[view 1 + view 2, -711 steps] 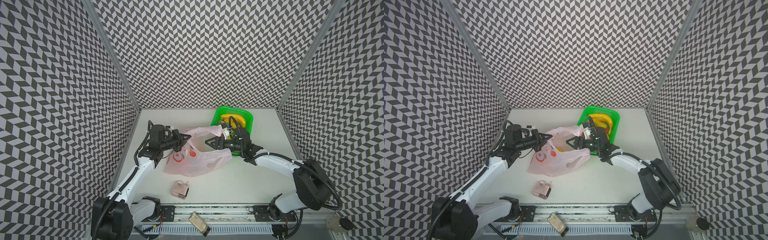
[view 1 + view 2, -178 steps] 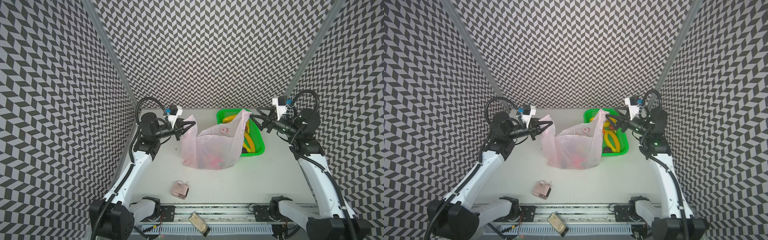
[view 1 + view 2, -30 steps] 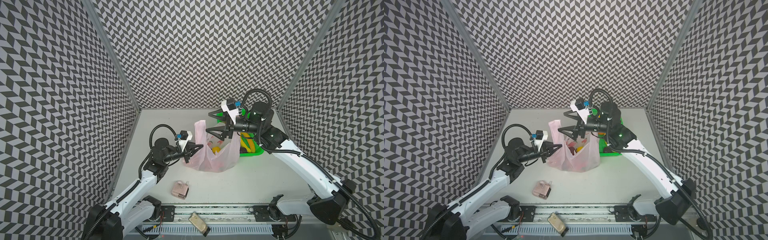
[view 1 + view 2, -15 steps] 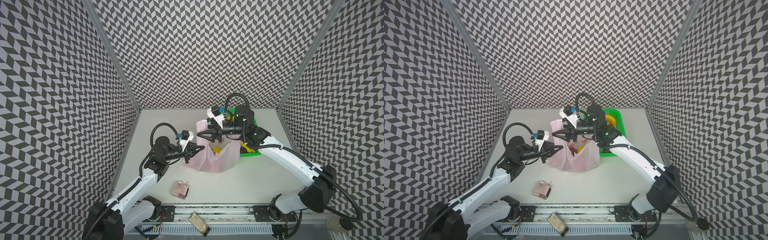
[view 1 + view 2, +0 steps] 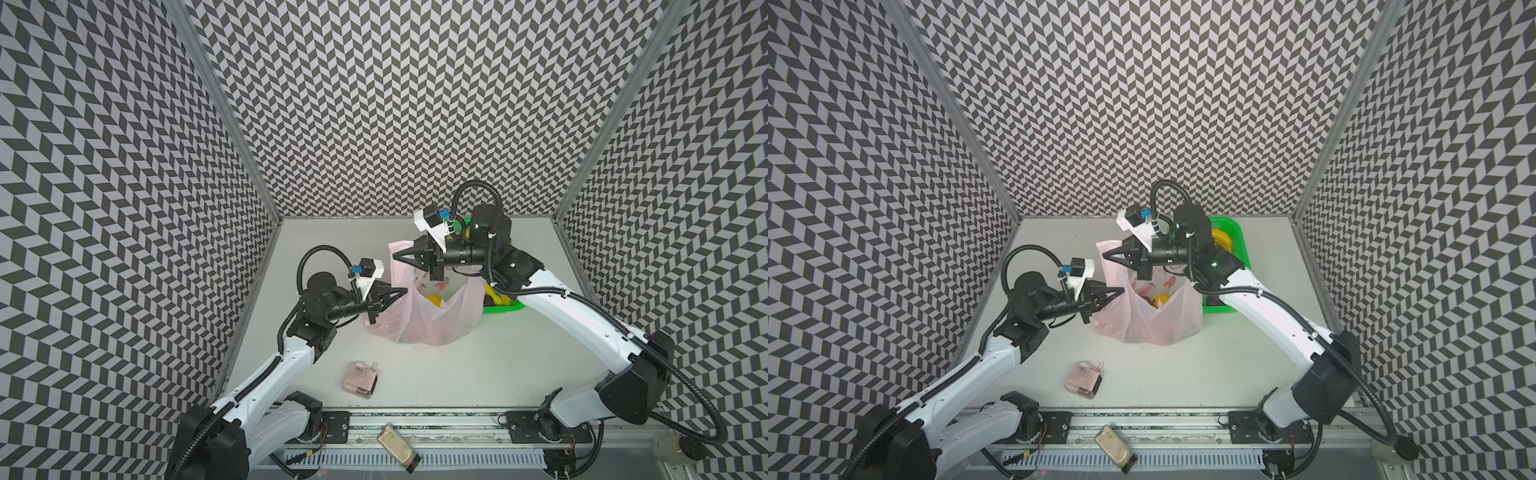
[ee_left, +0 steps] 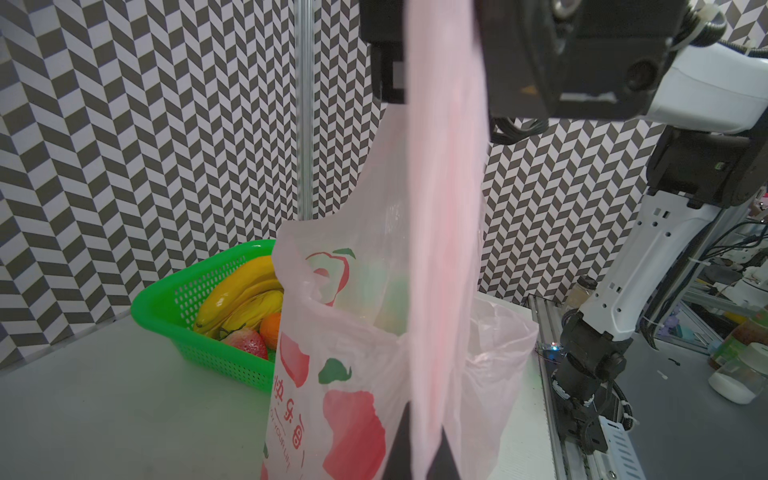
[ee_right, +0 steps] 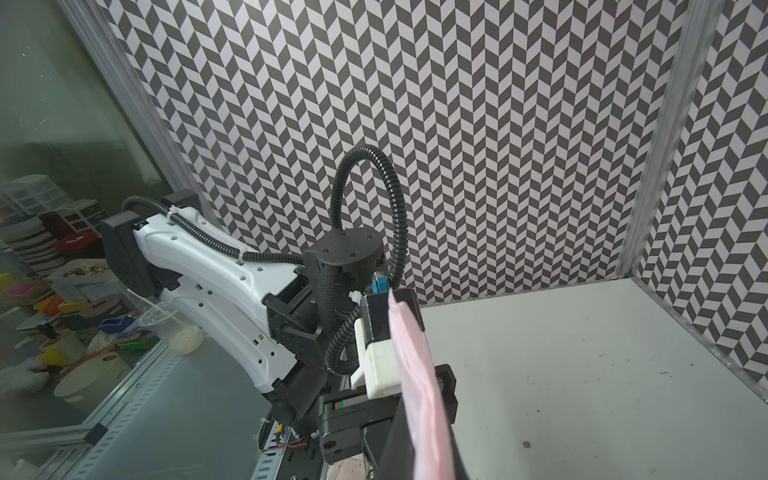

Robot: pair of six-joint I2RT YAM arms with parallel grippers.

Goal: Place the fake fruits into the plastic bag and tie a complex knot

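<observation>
Thin pale-pink translucent plastic bag with red fruit prints stands mouth-up mid-table, yellow toy fruit visible inside. One handle strip runs taut between both pincers: left gripper clamped on its lower end, right gripper clamped higher up. Green mesh plastic basket just to the right of the bag holds yellow toy bananas, an orange and a strawberry. Small pinkish clear box sits near the front edge, apart.

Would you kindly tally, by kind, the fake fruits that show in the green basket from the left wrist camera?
Banana bunch: 1
Orange: 1
Strawberry: 1
Total: 3 visible. The plastic bag hides the rest of the green basket.
</observation>
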